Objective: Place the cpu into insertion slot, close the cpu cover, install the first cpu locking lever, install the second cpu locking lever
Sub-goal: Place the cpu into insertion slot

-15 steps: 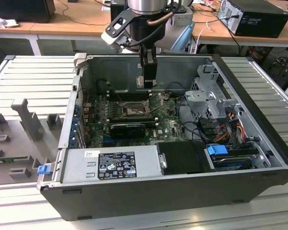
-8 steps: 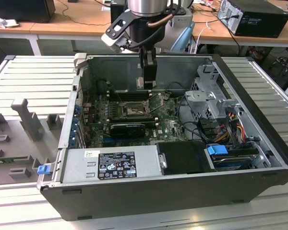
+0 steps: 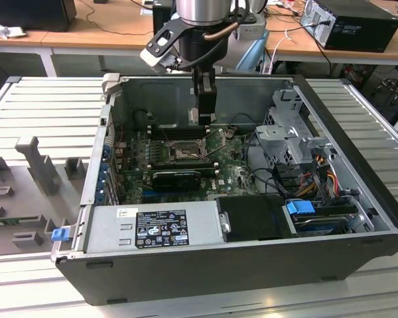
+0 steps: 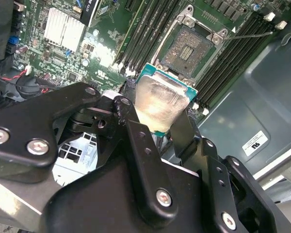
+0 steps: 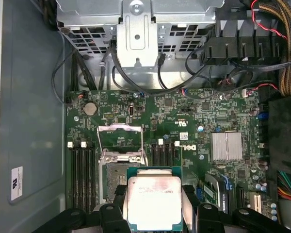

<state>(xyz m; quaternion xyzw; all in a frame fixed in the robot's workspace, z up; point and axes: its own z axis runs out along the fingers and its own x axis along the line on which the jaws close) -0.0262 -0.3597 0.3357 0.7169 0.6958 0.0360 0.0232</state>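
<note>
Here, the gripper (image 4: 160,124) clamps the cpu (image 4: 161,99) by two opposite edges, black fingers (image 4: 133,128) pressed against either side & the pale metal top turned up toward the cameras in both wrist views. We see the chip held in the air over the green motherboard (image 5: 184,111), w/ the insertion slot (image 4: 186,51) near it but apart from it. The slot's dark centre lies uncovered inside its metal rim. In the first wrist view the cpu cover (image 5: 119,128) stands swung up off the slot, green board showing thru its square window. Long black memory slots (image 4: 143,34) run along both sides of the socket. In the exterior view the arm reaches down into an open PC case (image 3: 252,265), fingertips over the board's middle. A silver PSU (image 3: 152,228) sits at the near wall, w/ a long black card (image 3: 176,177) btwn it & the slot. We cannot tell from that view how high the chip hangs above the board.
</note>
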